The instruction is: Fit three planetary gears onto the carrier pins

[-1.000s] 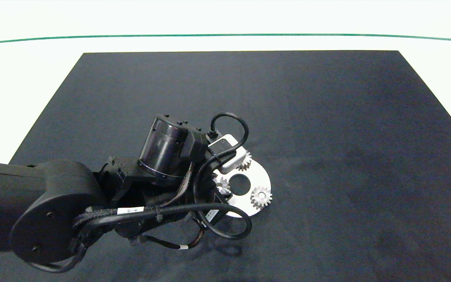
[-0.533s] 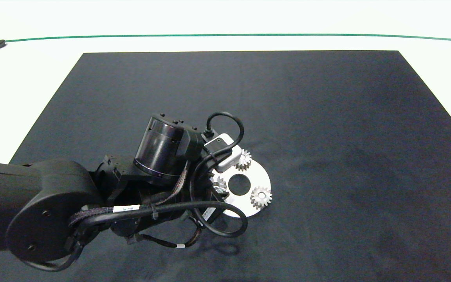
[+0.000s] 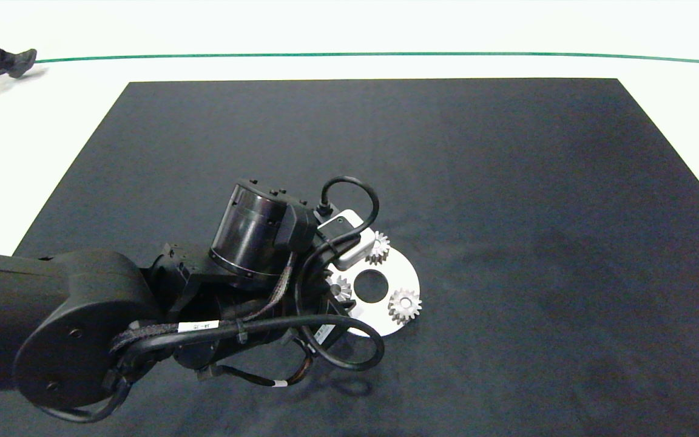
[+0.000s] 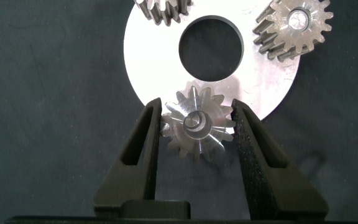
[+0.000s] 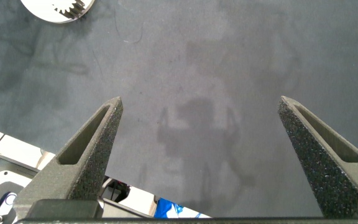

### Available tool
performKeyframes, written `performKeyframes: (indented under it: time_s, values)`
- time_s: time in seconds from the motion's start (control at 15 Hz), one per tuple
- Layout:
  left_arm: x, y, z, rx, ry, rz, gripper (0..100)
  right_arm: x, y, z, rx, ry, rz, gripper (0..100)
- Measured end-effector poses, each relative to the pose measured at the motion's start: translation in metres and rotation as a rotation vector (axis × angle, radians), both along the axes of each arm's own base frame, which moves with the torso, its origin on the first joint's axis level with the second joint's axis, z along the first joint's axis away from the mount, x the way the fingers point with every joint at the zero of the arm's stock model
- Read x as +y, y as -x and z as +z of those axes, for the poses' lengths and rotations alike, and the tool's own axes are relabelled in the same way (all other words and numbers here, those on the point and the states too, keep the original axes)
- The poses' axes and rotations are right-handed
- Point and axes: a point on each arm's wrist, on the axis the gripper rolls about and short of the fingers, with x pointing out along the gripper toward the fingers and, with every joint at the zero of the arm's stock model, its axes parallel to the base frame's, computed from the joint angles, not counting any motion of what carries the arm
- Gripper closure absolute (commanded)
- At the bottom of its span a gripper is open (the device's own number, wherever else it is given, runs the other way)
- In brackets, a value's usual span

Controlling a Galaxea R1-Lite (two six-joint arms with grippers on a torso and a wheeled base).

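Observation:
The white carrier disc (image 3: 399,270) lies on the black mat, just left of the middle. Two planetary gears (image 3: 377,249) (image 3: 404,305) sit flat on it, and a pale pin end shows in the centre hole of one gear (image 4: 294,28). My left gripper (image 4: 196,107) is shut on a third gear (image 4: 197,124), held over the disc's (image 4: 266,87) left rim, with both fingers pressed against its teeth. In the head view this gear (image 3: 338,287) peeks out beside the left wrist. My right gripper (image 5: 201,106) hangs open over bare mat, outside the head view.
The left arm (image 3: 143,303) and its cables cover the mat's near left part. The black mat (image 3: 507,182) stretches wide to the right and far side, with white floor and a green line beyond it. A person's shoes (image 3: 3,60) show at the far left.
The left wrist and its gear stayed almost still over the disc's rim. A person's shoes came into view at the far left.

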Motion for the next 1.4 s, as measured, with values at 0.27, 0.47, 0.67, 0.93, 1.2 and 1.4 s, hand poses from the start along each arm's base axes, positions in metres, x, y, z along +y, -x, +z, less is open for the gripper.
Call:
performKeyframes:
  time_s: [0.27,0.47,0.67,0.93,1.2,1.4]
  values:
    - [-0.0005,-0.0005,-0.0009,0.001,-0.001,0.000,100,0.0000,0.0000,-0.0002,0.001,0.000,0.000,0]
    - [-0.0012,-0.0009,-0.0018,0.004,-0.002,-0.001,100,0.0000,-0.0001,-0.0003,0.001,0.001,0.000,0]
    - [-0.0013,-0.0005,-0.0035,0.010,-0.006,-0.004,100,0.0001,-0.0001,-0.0007,0.003,0.001,0.000,0]
    - [0.0004,0.0001,-0.0070,0.019,-0.013,-0.001,100,0.0000,0.0001,-0.0007,0.002,0.001,0.000,0]
    - [0.0001,0.0006,-0.0064,0.018,-0.012,-0.003,100,0.0000,0.0001,-0.0007,0.002,0.001,0.000,0]
    - [0.0003,0.0012,-0.0055,0.019,-0.009,-0.004,100,0.0000,0.0001,-0.0007,0.002,0.001,0.000,0]
